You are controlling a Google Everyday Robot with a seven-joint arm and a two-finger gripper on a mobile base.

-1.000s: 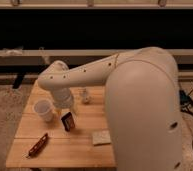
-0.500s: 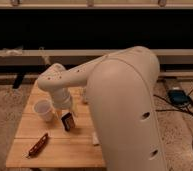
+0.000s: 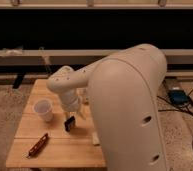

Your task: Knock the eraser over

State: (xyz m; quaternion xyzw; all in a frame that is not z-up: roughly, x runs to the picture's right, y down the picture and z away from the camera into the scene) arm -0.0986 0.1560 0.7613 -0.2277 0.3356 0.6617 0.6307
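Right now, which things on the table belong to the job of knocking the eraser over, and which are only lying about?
For the job:
- eraser, standing upright
- pincer, just above the eraser

Lying about:
- white cup, left of the eraser
- red-brown tool, near the table's front edge
- wooden table

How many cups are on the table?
1. The white cup stands at the table's left side, left of the eraser. The gripper is just above the eraser. The arm may hide others.
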